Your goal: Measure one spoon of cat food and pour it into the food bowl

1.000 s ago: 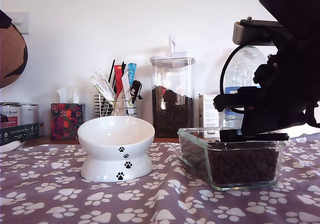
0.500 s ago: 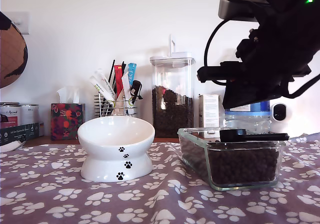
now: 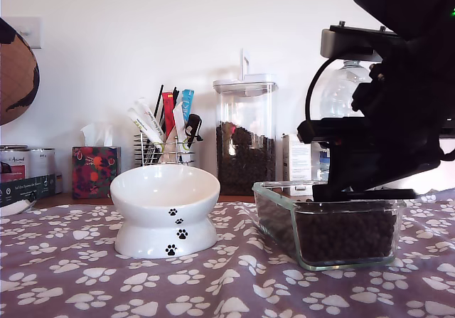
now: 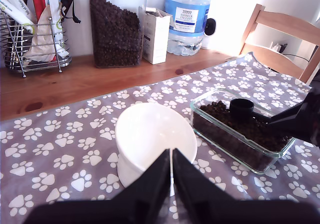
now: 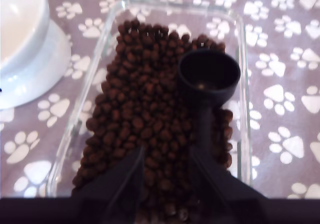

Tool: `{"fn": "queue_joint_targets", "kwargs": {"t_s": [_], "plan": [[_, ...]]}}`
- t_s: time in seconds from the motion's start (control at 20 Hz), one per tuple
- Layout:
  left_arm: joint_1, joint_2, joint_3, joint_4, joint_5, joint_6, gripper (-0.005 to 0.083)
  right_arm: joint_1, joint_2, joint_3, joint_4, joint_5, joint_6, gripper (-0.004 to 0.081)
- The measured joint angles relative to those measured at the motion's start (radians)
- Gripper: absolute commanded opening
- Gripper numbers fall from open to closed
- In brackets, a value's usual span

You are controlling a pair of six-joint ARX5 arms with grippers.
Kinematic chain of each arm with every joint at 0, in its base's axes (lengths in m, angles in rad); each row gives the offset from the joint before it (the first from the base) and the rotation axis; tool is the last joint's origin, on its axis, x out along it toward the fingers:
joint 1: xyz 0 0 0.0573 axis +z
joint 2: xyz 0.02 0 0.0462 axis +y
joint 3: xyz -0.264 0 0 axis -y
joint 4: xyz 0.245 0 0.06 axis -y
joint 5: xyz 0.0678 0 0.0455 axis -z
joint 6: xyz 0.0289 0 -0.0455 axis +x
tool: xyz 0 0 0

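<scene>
The black spoon (image 5: 210,76) lies on the cat food (image 5: 145,114) in a clear glass dish (image 5: 85,98), its cup empty. My second gripper (image 5: 167,179) hangs open low over the kibble, and the spoon's handle runs in beside one finger (image 5: 212,179); I cannot tell whether they touch. In the exterior view this gripper (image 3: 340,188) is at the dish (image 3: 284,190) rim, hiding part of the spoon. The white food bowl (image 3: 165,211) stands empty at that view's left. My first gripper (image 4: 171,156) is shut, empty, above the bowl (image 4: 150,134).
Behind the bowl stand a tall clear canister (image 3: 245,136) of kibble, a wire rack (image 3: 165,136) of sachets and a tissue box (image 3: 94,170). A water bottle (image 4: 187,16), a small carton (image 4: 156,33) and a wooden chair (image 4: 285,33) are further back. A paw-print cloth (image 3: 227,289) covers the table.
The arm over the dish rose half a second ago and has come back down to the dish rim. The spoon and bowl have not moved.
</scene>
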Motion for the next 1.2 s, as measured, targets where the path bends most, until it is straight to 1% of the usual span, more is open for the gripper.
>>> {"fn": "queue_joint_targets", "kwargs": {"t_s": [0.1,0.25,0.35,0.4,0.55,0.65,0.8,0.95,1.05,1.2], "plan": [[0.000,0.000,0.000,0.000,0.000,0.000,-0.0019,-0.018,0.000,0.000,-0.005,-0.021,0.011,0.0260],[0.000,0.000,0.000,0.000,0.000,0.000,-0.0019,-0.056,0.000,0.000,-0.011,-0.059,0.022,0.0224],[0.000,0.000,0.000,0.000,0.000,0.000,-0.0019,-0.074,0.000,0.000,-0.012,-0.089,0.023,0.0224],[0.000,0.000,0.000,0.000,0.000,0.000,-0.0019,-0.076,0.000,0.000,-0.016,-0.106,0.023,0.0221],[0.000,0.000,0.000,0.000,0.000,0.000,-0.0019,-0.074,0.000,0.000,-0.048,-0.145,0.023,0.0173],[0.000,0.000,0.000,0.000,0.000,0.000,-0.0019,-0.074,0.000,0.000,-0.067,-0.148,0.022,0.0167],[0.000,0.000,0.000,0.000,0.000,0.000,-0.0019,-0.074,0.000,0.000,-0.067,-0.149,0.022,0.0111],[0.000,0.000,0.000,0.000,0.000,0.000,-0.0019,-0.074,0.000,0.000,-0.061,-0.151,0.023,0.0028],[0.000,0.000,0.000,0.000,0.000,0.000,-0.0019,-0.074,0.000,0.000,-0.057,-0.160,0.022,-0.0003],[0.000,0.000,0.000,0.000,0.000,0.000,-0.0019,-0.074,0.000,0.007,-0.060,-0.169,0.022,-0.0003]]}}
